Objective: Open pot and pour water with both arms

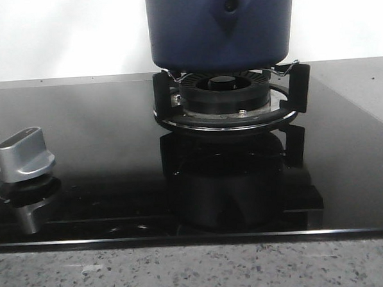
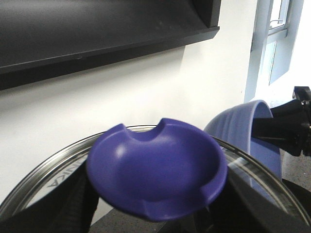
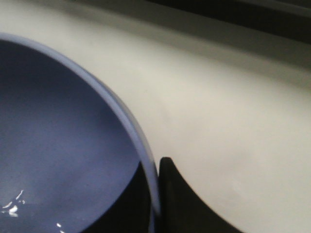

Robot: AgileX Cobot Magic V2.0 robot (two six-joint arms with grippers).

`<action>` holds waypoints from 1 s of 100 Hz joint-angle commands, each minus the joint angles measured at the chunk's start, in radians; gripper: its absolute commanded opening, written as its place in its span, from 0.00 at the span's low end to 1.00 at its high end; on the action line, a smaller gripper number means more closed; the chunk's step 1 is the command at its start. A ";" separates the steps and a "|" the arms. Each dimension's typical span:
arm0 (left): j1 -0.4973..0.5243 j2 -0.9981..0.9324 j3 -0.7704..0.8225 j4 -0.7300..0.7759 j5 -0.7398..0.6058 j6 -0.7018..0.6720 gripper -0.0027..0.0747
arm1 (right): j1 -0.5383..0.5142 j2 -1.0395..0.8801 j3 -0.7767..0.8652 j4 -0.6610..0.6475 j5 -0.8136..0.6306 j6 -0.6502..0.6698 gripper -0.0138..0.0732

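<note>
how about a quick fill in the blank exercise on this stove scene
1. The silver knob sits on the ___ side of the black cooktop.
2. The pot is dark ___ in colour.
3. The lid, held by the left gripper, is ___ the pot.
4. The right gripper clamps a cup by its ___.

Missing words: left; blue; off; rim

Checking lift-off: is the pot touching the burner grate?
Touching. Front view shows the pot resting on the burner grate, with no gap visible between its bottom edge and the prongs.
</note>
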 commanded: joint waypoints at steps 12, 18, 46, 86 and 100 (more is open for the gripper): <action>0.003 -0.052 -0.039 -0.093 0.003 -0.013 0.32 | 0.000 -0.050 0.004 -0.074 -0.241 -0.016 0.10; 0.003 -0.052 -0.039 -0.093 0.003 -0.013 0.32 | 0.000 -0.050 0.017 -0.086 -0.276 -0.039 0.10; 0.003 -0.052 -0.039 -0.093 0.004 -0.013 0.32 | 0.000 -0.050 0.145 -0.086 -0.584 -0.133 0.10; 0.003 -0.052 -0.039 -0.093 0.004 -0.013 0.32 | 0.000 -0.050 0.198 -0.086 -0.804 -0.159 0.10; 0.003 -0.052 -0.039 -0.093 0.004 -0.013 0.32 | 0.000 -0.050 0.198 -0.086 -0.807 -0.159 0.10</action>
